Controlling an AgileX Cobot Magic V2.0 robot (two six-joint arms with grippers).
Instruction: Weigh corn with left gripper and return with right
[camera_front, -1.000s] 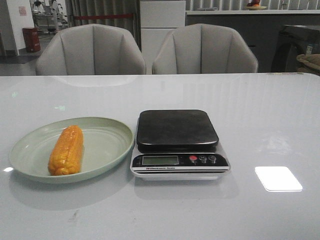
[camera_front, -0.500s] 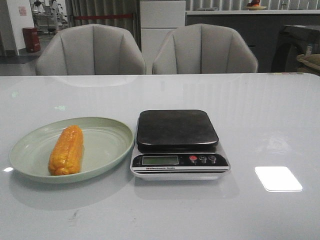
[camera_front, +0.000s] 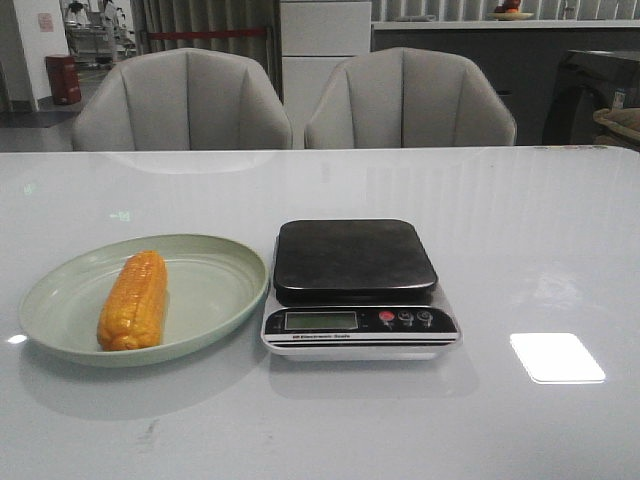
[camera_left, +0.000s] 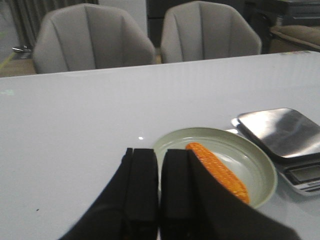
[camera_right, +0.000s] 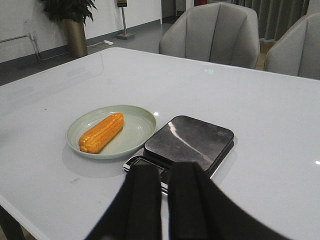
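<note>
**A showroom-like office hall, not a home**

I stood by a long, glossy white table with two grey padded chairs pulled up on its far side. Behind them were a white cabinet, a dark counter and a red bin. A potted plant and a sign stand stood on bare grey floor.

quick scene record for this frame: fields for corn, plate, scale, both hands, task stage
corn: orange-yellow cob lying in the plate, long axis running front to back
plate: pale green, on the table just left of the scale
scale: black platform bare, display facing the robot; reading not legible
left hand: shut, holds nothing, apart from the corn
right hand: shut, holds nothing, apart from the scale
task stage: not begun; corn not yet picked up
</note>
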